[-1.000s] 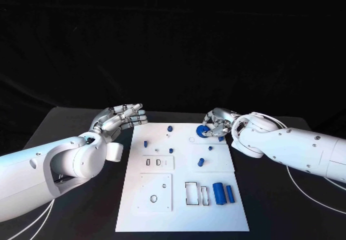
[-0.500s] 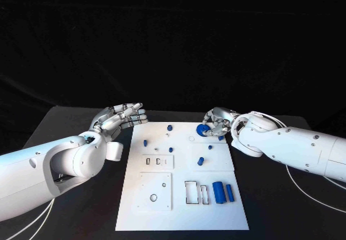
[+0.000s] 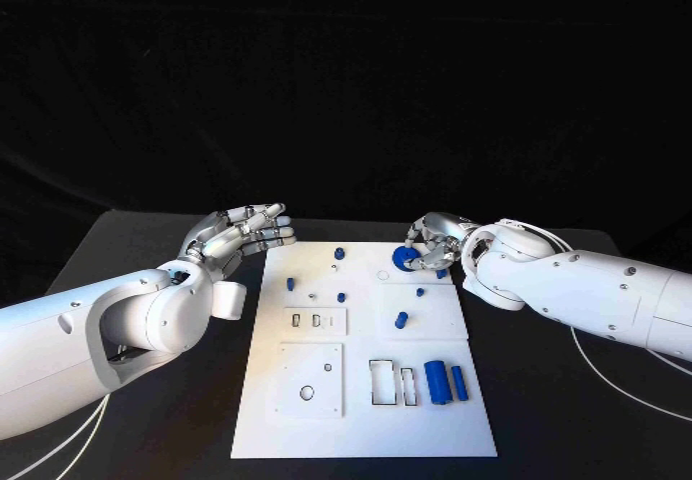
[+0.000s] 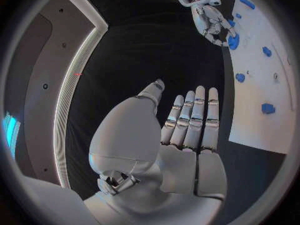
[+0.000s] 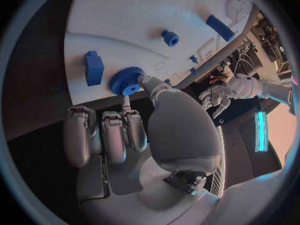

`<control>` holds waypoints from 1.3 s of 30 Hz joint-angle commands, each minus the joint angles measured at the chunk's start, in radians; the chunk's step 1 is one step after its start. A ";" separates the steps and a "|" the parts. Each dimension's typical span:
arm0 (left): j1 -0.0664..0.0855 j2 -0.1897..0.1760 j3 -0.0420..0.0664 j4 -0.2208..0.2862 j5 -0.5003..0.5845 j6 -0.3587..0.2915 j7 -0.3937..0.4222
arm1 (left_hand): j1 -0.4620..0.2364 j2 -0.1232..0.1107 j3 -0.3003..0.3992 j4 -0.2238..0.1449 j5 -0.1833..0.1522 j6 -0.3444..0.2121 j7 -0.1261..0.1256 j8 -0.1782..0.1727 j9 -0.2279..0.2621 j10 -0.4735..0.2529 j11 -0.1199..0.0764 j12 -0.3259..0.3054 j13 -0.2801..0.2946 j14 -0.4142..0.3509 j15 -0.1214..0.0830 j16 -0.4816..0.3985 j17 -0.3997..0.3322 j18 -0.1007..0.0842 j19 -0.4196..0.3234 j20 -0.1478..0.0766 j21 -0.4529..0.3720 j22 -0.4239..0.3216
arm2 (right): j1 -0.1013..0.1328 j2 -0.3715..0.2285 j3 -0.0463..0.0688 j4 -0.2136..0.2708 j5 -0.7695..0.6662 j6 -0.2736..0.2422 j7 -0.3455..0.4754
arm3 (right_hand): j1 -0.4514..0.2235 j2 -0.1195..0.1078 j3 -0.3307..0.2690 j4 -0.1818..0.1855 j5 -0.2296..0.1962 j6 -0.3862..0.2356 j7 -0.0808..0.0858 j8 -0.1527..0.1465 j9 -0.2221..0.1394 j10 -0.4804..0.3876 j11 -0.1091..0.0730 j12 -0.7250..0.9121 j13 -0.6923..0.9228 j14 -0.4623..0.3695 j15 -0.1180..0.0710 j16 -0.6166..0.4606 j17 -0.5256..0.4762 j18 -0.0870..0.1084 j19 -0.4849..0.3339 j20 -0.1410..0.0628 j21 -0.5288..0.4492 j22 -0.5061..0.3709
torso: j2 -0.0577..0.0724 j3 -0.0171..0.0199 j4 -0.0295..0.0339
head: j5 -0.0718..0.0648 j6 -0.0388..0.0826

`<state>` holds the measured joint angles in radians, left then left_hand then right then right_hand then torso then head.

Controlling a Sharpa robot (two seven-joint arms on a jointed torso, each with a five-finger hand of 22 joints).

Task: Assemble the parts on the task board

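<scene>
The white task board [image 3: 325, 420] lies in the middle of the table. My right hand [image 3: 437, 243] pinches a blue gear [image 3: 408, 259] between thumb and a finger, just over the board's far right part; the same gear [image 5: 127, 82] shows next to a blue block [image 5: 94, 67]. My left hand [image 3: 245, 232] hovers beside the board's far left corner with its fingers straight and apart [image 4: 190, 120], holding nothing. From the left wrist I see the right hand [image 4: 211, 19] with the gear [image 4: 234, 41].
Two blue cylinders [image 3: 446, 383] lie at the board's near right beside rectangular slots [image 3: 387, 384]. Small blue pegs [image 3: 340, 254] and a blue piece [image 3: 402, 321] stand further up the board. Cables [image 3: 620, 385] trail on the black table at the right.
</scene>
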<state>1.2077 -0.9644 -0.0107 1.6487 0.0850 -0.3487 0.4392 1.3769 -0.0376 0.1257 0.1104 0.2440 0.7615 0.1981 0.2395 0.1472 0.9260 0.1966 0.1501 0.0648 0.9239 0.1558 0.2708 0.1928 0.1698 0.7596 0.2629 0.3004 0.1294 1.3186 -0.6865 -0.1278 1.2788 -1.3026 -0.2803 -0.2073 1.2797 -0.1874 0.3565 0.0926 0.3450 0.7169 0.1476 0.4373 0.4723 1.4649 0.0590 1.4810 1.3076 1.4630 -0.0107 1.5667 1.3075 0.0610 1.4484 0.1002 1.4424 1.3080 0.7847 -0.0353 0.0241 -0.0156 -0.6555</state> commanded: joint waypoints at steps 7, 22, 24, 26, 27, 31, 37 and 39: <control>0.001 0.002 0.001 0.001 0.001 0.019 0.003 | -0.002 0.007 -0.003 -0.005 -0.004 -0.004 0.044 -0.003 -0.001 0.001 0.005 -0.004 0.001 -0.001 0.003 -0.005 0.001 0.010 0.005 0.003 -0.005 -0.001 | -0.008 0.002 -0.006 0.003 -0.051 0.009 -0.019 | -0.001 -0.001 0.095 -0.008 -0.006 0.069 -0.014 0.023 -0.015 0.048 -0.007 0.021 0.185 0.108 -0.003 0.004 0.263 -0.015 0.010 -0.004 0.008 0.100 | 0.000 0.0010 -0.0011 | 0.002 -0.001; 0.001 0.004 0.001 -0.001 0.001 0.020 0.000 | -0.004 0.008 -0.003 -0.005 -0.004 -0.004 0.044 -0.003 -0.001 0.002 0.005 -0.005 0.001 -0.001 0.003 -0.005 0.001 0.010 0.005 0.003 -0.006 -0.002 | -0.008 -0.012 -0.005 0.135 -0.180 -0.184 0.000 | -0.031 -0.025 0.191 -0.033 -0.021 0.144 -0.033 0.015 -0.028 0.065 -0.024 0.040 0.206 0.108 -0.019 0.004 0.263 -0.018 0.019 -0.019 0.016 0.116 | 0.000 0.0000 0.0000 | 0.003 0.005; 0.001 0.004 0.001 -0.001 0.001 0.020 0.000 | -0.004 0.008 -0.003 -0.005 -0.004 -0.004 0.044 -0.003 -0.001 0.002 0.005 -0.005 0.001 -0.001 0.003 -0.005 0.001 0.010 0.005 0.003 -0.006 -0.002 | -0.007 -0.011 -0.005 0.163 -0.206 -0.193 -0.007 | -0.035 -0.029 0.193 -0.035 -0.025 0.146 -0.033 0.012 -0.029 0.065 -0.024 0.039 0.205 0.108 -0.019 0.004 0.263 -0.019 0.020 -0.020 0.017 0.118 | -0.001 -0.0003 0.0000 | 0.002 0.006; 0.001 0.005 0.001 -0.001 0.001 0.020 0.000 | -0.004 0.008 -0.003 -0.005 -0.004 -0.004 0.044 -0.003 -0.001 0.002 0.005 -0.005 0.001 -0.001 0.003 -0.005 0.001 0.010 0.005 0.003 -0.006 -0.002 | -0.007 -0.008 -0.005 0.188 -0.231 -0.197 -0.015 | -0.036 -0.030 0.194 -0.035 -0.027 0.146 -0.033 0.011 -0.030 0.065 -0.024 0.040 0.206 0.108 -0.019 0.004 0.263 -0.019 0.021 -0.020 0.018 0.118 | -0.001 -0.0002 0.0000 | 0.003 0.007; 0.001 0.005 0.001 -0.001 0.001 0.020 0.000 | -0.004 0.008 -0.003 -0.005 -0.004 -0.004 0.044 -0.003 -0.001 0.002 0.005 -0.005 0.001 -0.001 0.003 -0.005 0.001 0.010 0.005 0.003 -0.006 -0.002 | -0.006 -0.004 -0.005 0.198 -0.241 -0.198 -0.018 | -0.036 -0.031 0.194 -0.035 -0.027 0.146 -0.033 0.011 -0.030 0.065 -0.024 0.039 0.206 0.108 -0.019 0.004 0.263 -0.019 0.021 -0.020 0.018 0.119 | -0.001 -0.0004 0.0002 | 0.003 0.007; 0.001 0.005 0.001 0.000 0.001 0.020 0.000 | -0.004 0.008 -0.003 -0.005 -0.004 -0.004 0.044 -0.003 -0.001 0.002 0.005 -0.005 0.001 -0.001 0.003 -0.005 0.001 0.010 0.005 0.003 -0.006 -0.002 | -0.006 0.017 -0.005 0.218 -0.265 -0.204 -0.029 | -0.038 -0.032 0.196 -0.036 -0.030 0.147 -0.033 0.009 -0.030 0.065 -0.024 0.040 0.206 0.108 -0.019 0.004 0.263 -0.020 0.022 -0.020 0.019 0.121 | 0.000 -0.0008 0.0002 | 0.004 0.008; 0.001 0.005 0.001 0.001 0.001 0.019 0.001 | -0.004 0.008 -0.003 -0.005 -0.004 -0.004 0.044 -0.003 -0.001 0.002 0.005 -0.005 0.001 -0.001 0.003 -0.005 0.001 0.010 0.005 0.003 -0.006 -0.002 | -0.007 0.060 -0.006 0.208 -0.284 -0.212 -0.044 | -0.039 -0.032 0.198 -0.036 -0.033 0.147 -0.033 0.007 -0.031 0.065 -0.024 0.040 0.206 0.108 -0.019 0.004 0.263 -0.020 0.023 -0.020 0.021 0.123 | 0.000 -0.0017 0.0014 | 0.005 0.013; 0.001 0.005 0.001 0.001 0.001 0.019 0.002 | -0.004 0.008 -0.003 -0.005 -0.004 -0.004 0.044 -0.003 -0.001 0.002 0.005 -0.005 0.001 -0.001 0.003 -0.005 0.001 0.010 0.005 0.003 -0.006 -0.002 | -0.008 0.080 -0.007 0.194 -0.288 -0.213 -0.046 | -0.039 -0.032 0.198 -0.036 -0.033 0.147 -0.033 0.007 -0.031 0.065 -0.024 0.040 0.206 0.108 -0.019 0.004 0.263 -0.020 0.023 -0.020 0.021 0.123 | 0.000 -0.0021 0.0009 | 0.004 0.015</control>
<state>1.2077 -0.9619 -0.0107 1.6472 0.0850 -0.3463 0.4345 1.3750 -0.0357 0.1257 0.1104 0.2440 0.7615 0.1982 0.2395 0.1472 0.9259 0.1966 0.1501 0.0648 0.9239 0.1558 0.2708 0.1933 0.1698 0.7596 0.2628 0.3004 0.1287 1.3116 -0.6122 -0.1344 1.4796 -1.5420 -0.4748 -0.2326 1.2469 -0.2211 0.5486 0.0578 0.3167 0.8257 0.1504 0.4425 0.4388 1.4666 0.0426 1.5157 1.3073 1.4668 -0.0217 1.5667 1.3073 0.0612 1.4627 0.0858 1.4581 1.3076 0.7842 -0.0368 0.0247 -0.0102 -0.6434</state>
